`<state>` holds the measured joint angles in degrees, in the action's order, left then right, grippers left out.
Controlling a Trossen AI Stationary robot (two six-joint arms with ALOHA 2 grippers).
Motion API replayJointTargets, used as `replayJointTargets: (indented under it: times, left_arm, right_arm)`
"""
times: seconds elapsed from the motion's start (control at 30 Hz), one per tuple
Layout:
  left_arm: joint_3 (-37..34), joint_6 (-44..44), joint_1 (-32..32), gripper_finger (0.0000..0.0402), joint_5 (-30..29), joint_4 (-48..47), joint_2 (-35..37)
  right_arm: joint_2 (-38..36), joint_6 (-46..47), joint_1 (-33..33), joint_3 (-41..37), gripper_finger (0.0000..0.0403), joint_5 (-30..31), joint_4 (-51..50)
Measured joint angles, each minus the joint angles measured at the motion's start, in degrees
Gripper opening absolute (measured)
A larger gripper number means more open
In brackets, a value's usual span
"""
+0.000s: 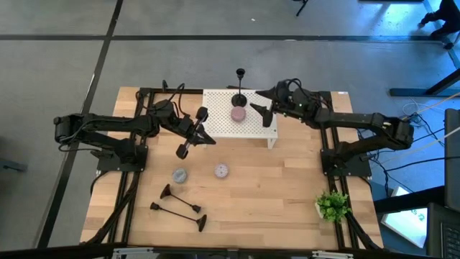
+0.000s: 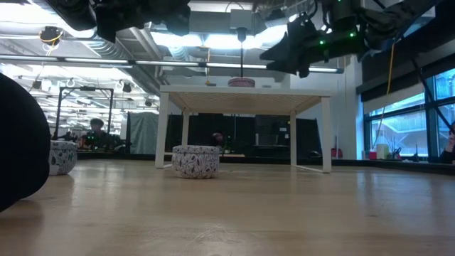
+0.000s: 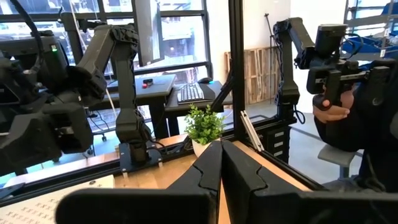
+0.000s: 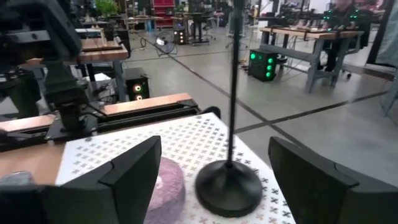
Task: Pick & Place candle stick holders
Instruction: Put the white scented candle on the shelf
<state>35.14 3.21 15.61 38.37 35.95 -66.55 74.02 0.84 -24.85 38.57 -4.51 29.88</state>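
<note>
One black candle stick holder (image 1: 239,95) stands upright on its round base (image 4: 229,184) on the white perforated shelf (image 1: 215,124), next to a pink candle (image 1: 238,113). Two more holders (image 1: 181,199) (image 1: 177,212) lie on their sides on the wooden table near its front left. My right gripper (image 1: 261,112) hovers open just right of the standing holder. In the right wrist view its fingers (image 4: 134,171) stand apart on either side of the base, short of it and touching nothing. My left gripper (image 1: 208,139) hangs shut and empty off the shelf's left front corner.
Two small patterned pots (image 1: 179,175) (image 1: 221,170) sit on the table in front of the shelf. A green plant (image 1: 332,206) stands at the front right. The shelf stands on white legs (image 2: 163,131). A person holding a device (image 3: 339,93) sits beyond the table.
</note>
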Motion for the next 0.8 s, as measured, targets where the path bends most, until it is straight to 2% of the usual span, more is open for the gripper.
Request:
replayJointTargets:
  times: [0.23, 0.5, 0.8]
  left_arm:
    - [0.0, -0.01, -1.4, 0.0006, 0.0, 0.37, 0.01]
    - [0.0, 0.12, -1.31, 0.0006, 0.02, 0.35, 0.01]
    - [0.02, -1.6, -2.49, 0.0006, -0.23, 0.79, 0.01]
  right_arm:
    - [-1.79, -0.07, 1.39, 0.0, 0.03, 0.0, -1.61]
    - [-9.02, -0.7, 3.32, 0.0, 0.03, -0.03, -10.64]
    - [-16.62, -0.84, 11.53, 0.0, 0.03, -0.19, -19.7]
